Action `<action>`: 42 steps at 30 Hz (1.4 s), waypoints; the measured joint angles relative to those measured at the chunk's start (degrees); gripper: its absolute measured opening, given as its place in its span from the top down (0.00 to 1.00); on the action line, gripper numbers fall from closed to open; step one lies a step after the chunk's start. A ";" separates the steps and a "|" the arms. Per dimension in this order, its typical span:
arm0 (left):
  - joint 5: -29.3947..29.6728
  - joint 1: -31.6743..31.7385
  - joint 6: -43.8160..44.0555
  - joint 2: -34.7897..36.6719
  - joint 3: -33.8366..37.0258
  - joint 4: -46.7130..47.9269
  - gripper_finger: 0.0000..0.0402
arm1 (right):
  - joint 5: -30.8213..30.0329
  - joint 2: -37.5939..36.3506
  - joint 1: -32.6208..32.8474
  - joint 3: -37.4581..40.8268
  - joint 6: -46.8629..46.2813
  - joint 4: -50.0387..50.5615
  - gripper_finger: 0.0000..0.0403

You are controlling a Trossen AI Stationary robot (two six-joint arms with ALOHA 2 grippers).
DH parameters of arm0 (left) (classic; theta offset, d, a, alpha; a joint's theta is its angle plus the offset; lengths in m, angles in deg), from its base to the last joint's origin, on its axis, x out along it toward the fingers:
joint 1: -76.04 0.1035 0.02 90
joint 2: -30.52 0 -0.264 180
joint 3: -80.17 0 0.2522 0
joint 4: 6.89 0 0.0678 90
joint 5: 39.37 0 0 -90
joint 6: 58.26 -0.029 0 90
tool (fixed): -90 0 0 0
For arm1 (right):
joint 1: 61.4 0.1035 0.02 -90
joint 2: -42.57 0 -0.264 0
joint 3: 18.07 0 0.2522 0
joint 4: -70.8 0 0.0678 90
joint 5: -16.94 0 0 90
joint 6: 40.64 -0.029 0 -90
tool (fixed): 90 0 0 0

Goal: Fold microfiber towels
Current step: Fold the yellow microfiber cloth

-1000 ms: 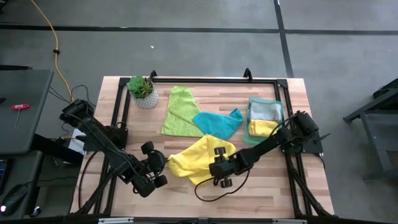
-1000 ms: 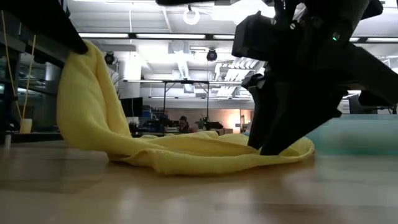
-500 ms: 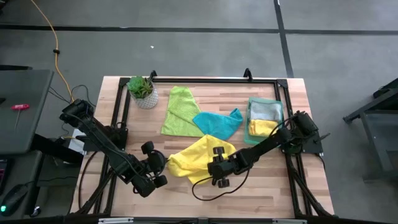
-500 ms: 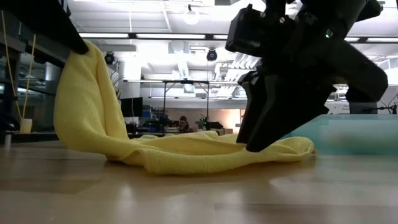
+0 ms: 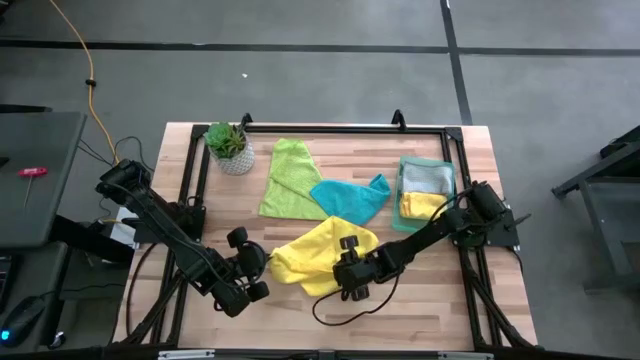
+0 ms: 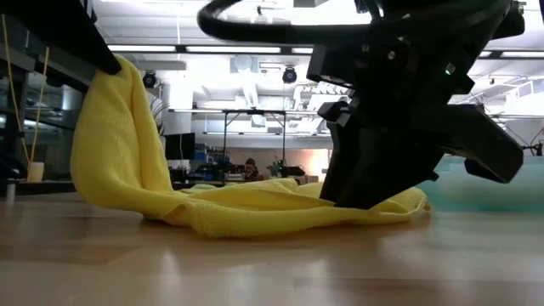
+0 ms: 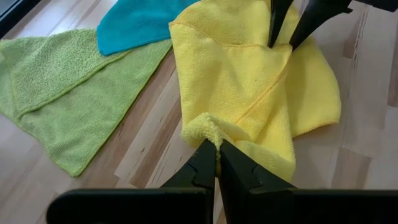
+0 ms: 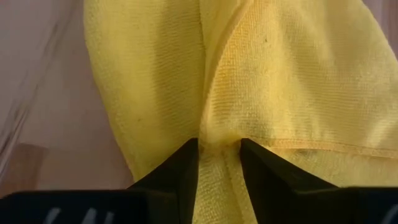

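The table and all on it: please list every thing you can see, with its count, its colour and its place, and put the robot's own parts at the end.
Table: one, light wood, under everything.
Yellow towel: one, yellow, front middle, crumpled, one corner lifted.
Lime green towel: one, lime green, back middle, flat.
Teal towel: one, teal blue, overlapping the lime green towel's edge.
Tray: one, translucent green, right side, holding folded grey and yellow cloths.
Potted plant: one, green, back left corner.
Left gripper: shut on the yellow towel's lifted corner.
Right gripper: down on the yellow towel's opposite side, a fold between its fingers.
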 joint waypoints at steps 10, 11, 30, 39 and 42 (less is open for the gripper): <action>0.02 0.00 0.00 0.00 0.00 0.00 1.00 | -1.70 0.07 0.65 -5.80 -0.22 6.67 0.98; 0.02 0.00 0.00 0.00 0.00 0.00 1.00 | -1.69 0.07 0.65 -6.49 -0.69 8.07 0.99; 0.02 -0.02 0.00 0.00 0.00 0.00 1.00 | -0.89 0.33 0.65 -8.63 0.30 12.08 0.62; 0.04 -0.02 0.00 0.00 0.00 0.00 1.00 | -1.25 4.13 0.84 -8.66 6.90 7.43 0.54; 0.04 -0.02 0.00 0.00 0.00 0.00 1.00 | -3.74 4.03 1.29 -8.62 7.18 7.42 0.57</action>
